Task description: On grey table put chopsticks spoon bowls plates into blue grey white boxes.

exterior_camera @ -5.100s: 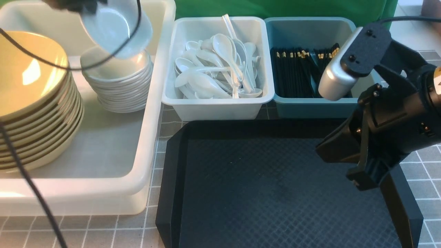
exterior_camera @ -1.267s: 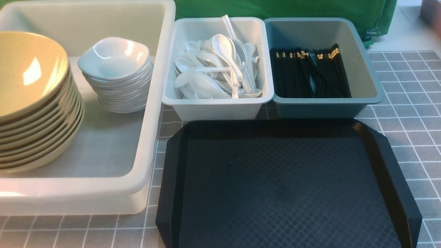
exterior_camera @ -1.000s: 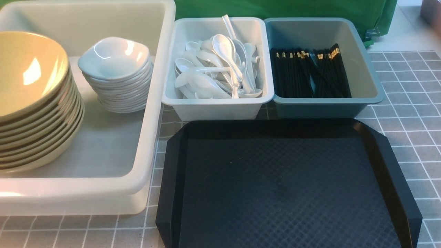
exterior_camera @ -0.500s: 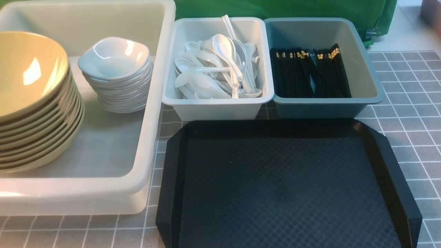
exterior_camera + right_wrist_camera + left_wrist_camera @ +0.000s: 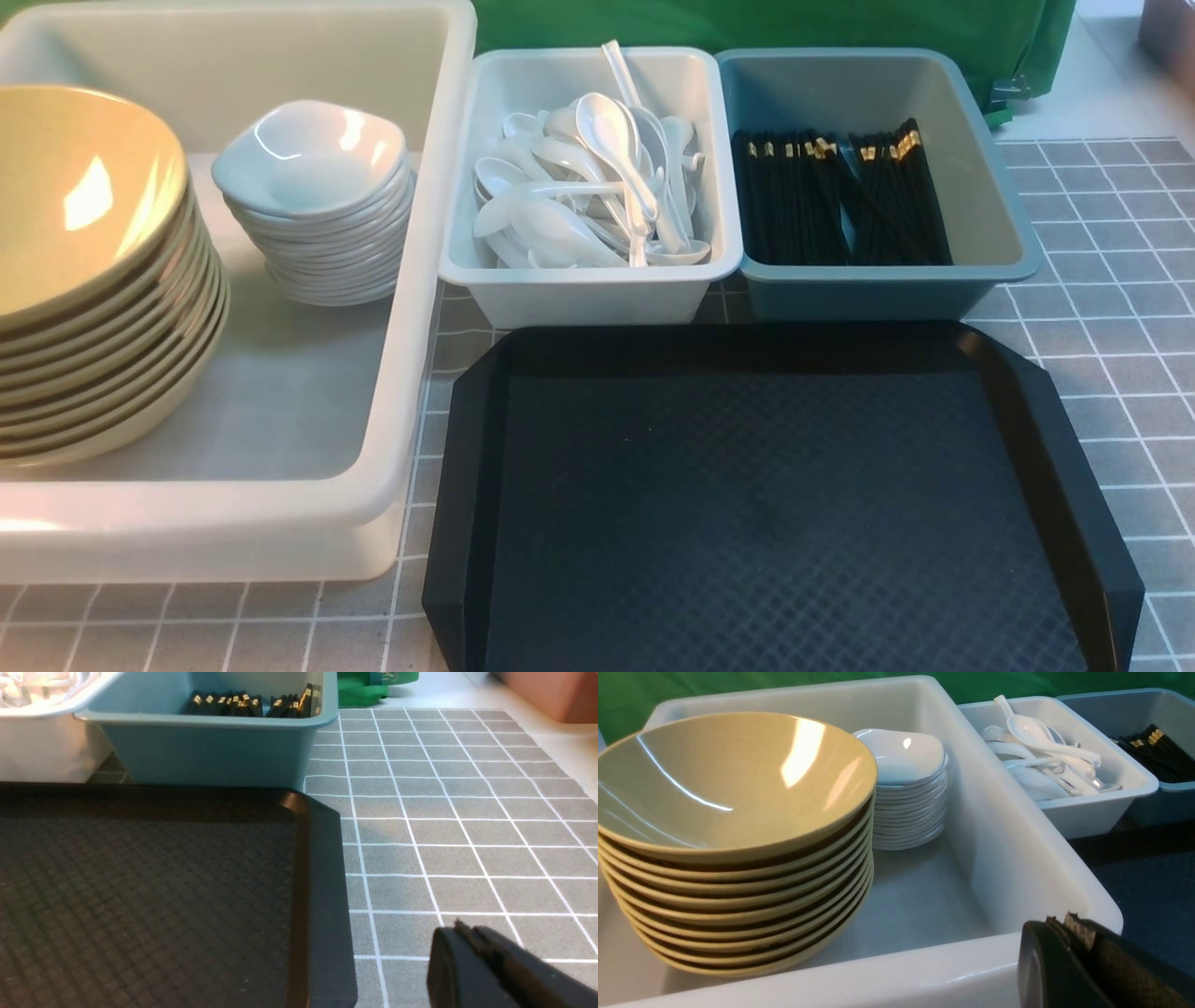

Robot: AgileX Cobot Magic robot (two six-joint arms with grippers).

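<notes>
Spoons of shiny white plastic are kept in a small white box. Both the left claw and right claw are squeezed closed.

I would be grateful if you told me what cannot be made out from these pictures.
- Far left side of the yellow bowls: cut off by the front view's edge.
- Lower spoons: hidden in the front view by spoons on top.
- Lower ends of the chopsticks: hidden in the right wrist view by the blue box's wall.
- Near edge of the black tray: cut off in the front view.
</notes>
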